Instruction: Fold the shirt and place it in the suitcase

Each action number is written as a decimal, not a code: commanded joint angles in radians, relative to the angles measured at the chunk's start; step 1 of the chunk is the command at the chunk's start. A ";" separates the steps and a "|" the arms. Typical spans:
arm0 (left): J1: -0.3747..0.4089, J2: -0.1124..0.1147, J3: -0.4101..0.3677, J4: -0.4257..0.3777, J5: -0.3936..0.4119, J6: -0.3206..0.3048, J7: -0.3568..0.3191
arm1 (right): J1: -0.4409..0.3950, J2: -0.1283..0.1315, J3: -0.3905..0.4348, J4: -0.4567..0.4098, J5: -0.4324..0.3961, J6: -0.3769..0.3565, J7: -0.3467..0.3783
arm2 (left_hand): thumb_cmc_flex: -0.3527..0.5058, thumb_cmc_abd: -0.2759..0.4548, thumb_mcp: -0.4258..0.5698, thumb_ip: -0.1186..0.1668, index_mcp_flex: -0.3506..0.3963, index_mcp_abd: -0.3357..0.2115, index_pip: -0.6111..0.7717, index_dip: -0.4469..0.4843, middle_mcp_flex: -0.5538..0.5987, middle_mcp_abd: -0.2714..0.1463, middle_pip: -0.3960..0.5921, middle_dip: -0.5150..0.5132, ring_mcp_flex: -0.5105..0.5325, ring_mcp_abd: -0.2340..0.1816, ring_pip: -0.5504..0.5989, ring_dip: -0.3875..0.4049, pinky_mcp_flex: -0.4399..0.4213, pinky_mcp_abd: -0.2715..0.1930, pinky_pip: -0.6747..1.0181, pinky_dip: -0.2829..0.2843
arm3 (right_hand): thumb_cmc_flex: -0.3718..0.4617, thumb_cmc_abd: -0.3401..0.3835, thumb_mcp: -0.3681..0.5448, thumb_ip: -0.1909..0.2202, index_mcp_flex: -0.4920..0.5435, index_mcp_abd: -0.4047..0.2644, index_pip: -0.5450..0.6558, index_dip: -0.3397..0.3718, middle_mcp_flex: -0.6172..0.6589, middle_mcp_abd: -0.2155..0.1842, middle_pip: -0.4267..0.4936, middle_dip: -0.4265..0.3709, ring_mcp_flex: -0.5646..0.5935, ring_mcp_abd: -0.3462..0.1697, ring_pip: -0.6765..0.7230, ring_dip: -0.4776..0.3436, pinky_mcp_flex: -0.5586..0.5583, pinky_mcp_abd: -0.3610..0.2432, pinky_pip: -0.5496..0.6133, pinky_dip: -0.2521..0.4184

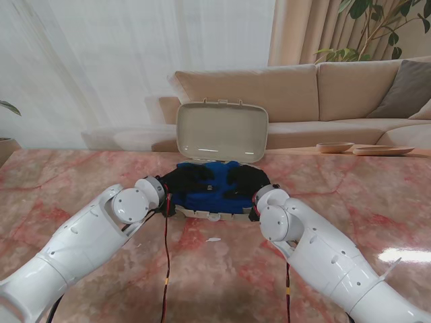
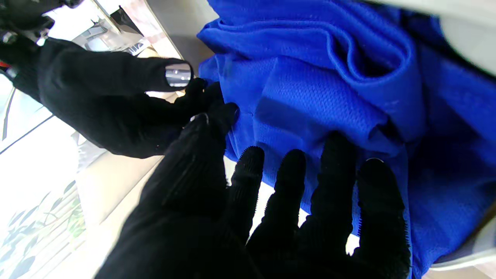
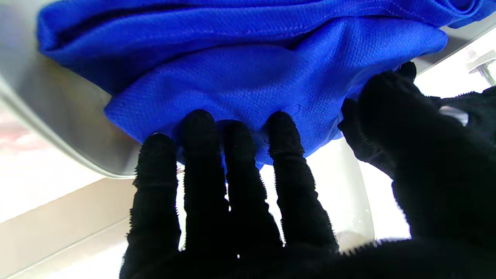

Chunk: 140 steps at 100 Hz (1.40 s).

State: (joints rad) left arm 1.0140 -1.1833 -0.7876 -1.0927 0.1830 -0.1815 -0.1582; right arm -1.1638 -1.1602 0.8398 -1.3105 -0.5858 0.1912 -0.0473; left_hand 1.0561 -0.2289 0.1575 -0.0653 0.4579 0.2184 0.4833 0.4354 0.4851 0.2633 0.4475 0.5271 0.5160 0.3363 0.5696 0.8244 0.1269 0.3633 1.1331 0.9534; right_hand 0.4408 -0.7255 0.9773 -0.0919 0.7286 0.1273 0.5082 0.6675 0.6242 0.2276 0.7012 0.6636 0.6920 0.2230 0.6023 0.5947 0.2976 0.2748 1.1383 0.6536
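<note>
Beige sofa [image 1: 316,94] and pale curtains fill the room behind the suitcase, and a pink marbled desk [image 1: 81,182] carries it. On that desk the suitcase [image 1: 209,214] sits square to the robot, its lid [image 1: 222,131] standing open on the far side and its long axis running from the robot's left to its right. Both white arms reach toward it from the near side, one toward each end of its near rim.

Inside the suitcase lies the shirt [image 1: 210,187], a blue mesh fabric, bunched in soft folds rather than flat; its bulk runs along the suitcase's long axis and fills most of the tray. It lies straight ahead of both hands and under their fingers, so neither arm looks clearly nearer; the left covers the suitcase's left end, the right its right end.

The left robot hand [image 2: 240,209], gloved in black, rests on the cloth with four fingers spread, and its thumb [image 2: 211,116] touches the fabric edge where the other glove meets it. The right robot hand [image 3: 240,201] has four fingers spread apart, their tips pressing into the shirt's far edge, thumb set apart. Neither seems to pinch the cloth; they appear to push it down.

My judgement: the packing is nearly done, and the coming move is likely a downward tuck inside the suitcase rim
</note>
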 commanded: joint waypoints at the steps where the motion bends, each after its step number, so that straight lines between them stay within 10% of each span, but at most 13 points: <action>1: -0.002 -0.002 0.011 0.014 0.007 -0.006 -0.007 | -0.020 0.008 0.006 -0.008 -0.001 0.006 0.018 | 0.019 0.041 -0.038 0.024 -0.010 -0.018 -0.017 -0.009 0.019 -0.007 -0.020 -0.008 0.002 -0.009 -0.012 0.010 -0.008 0.012 -0.006 -0.004 | -0.037 0.013 -0.002 0.044 -0.008 -0.006 0.001 0.010 0.005 -0.001 -0.003 -0.009 0.003 -0.007 -0.008 -0.026 -0.017 0.019 0.003 -0.016; 31: 0.007 0.009 0.005 0.000 -0.020 -0.008 -0.053 | -0.070 0.019 0.060 -0.074 -0.022 0.015 0.027 | 0.037 0.052 -0.068 0.027 0.000 -0.017 -0.023 -0.008 0.023 -0.007 -0.020 -0.009 0.001 -0.008 -0.013 0.009 -0.008 0.010 -0.008 -0.004 | -0.032 0.024 -0.018 0.048 -0.005 -0.007 -0.004 0.009 0.006 -0.002 -0.009 -0.013 -0.001 -0.006 -0.023 -0.031 -0.022 0.019 -0.003 -0.019; 84: 0.315 0.078 -0.366 -0.417 0.113 0.192 -0.051 | -0.232 0.038 0.274 -0.292 -0.062 0.084 0.042 | 0.040 0.098 -0.127 0.026 0.022 -0.025 -0.032 -0.009 0.038 -0.002 -0.031 -0.015 0.006 -0.002 -0.021 0.005 -0.006 0.009 -0.008 -0.004 | -0.066 0.095 -0.073 0.041 0.027 0.009 -0.041 -0.012 0.059 0.021 -0.089 -0.064 0.050 0.011 -0.105 -0.067 -0.005 0.007 -0.050 -0.069; 140: 0.417 0.096 -0.485 -0.417 0.100 0.347 -0.126 | -0.183 0.045 0.303 -0.136 0.042 0.244 0.140 | 0.028 0.154 -0.183 0.023 0.048 -0.009 -0.098 -0.025 0.035 0.005 -0.059 -0.020 -0.016 0.022 -0.036 0.001 -0.029 0.022 -0.024 -0.007 | -0.040 0.186 -0.170 0.052 0.011 0.052 -0.095 -0.018 -0.002 0.053 -0.113 -0.063 -0.034 0.035 -0.127 -0.064 -0.079 0.001 -0.083 -0.085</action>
State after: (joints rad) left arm 1.4395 -1.0867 -1.2854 -1.5386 0.2921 0.1539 -0.2784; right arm -1.3492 -1.1133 1.1498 -1.4759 -0.5440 0.4235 0.0712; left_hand 1.0754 -0.1251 0.0054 -0.0647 0.4935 0.2179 0.4037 0.4285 0.4949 0.2633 0.4094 0.5159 0.5195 0.3363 0.5577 0.8244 0.1146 0.3635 1.1155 0.9492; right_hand 0.4025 -0.5497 0.8270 -0.0914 0.7304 0.1697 0.4339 0.6602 0.6462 0.2648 0.5865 0.6130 0.6817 0.2535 0.4815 0.5519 0.2393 0.2748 1.0694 0.5868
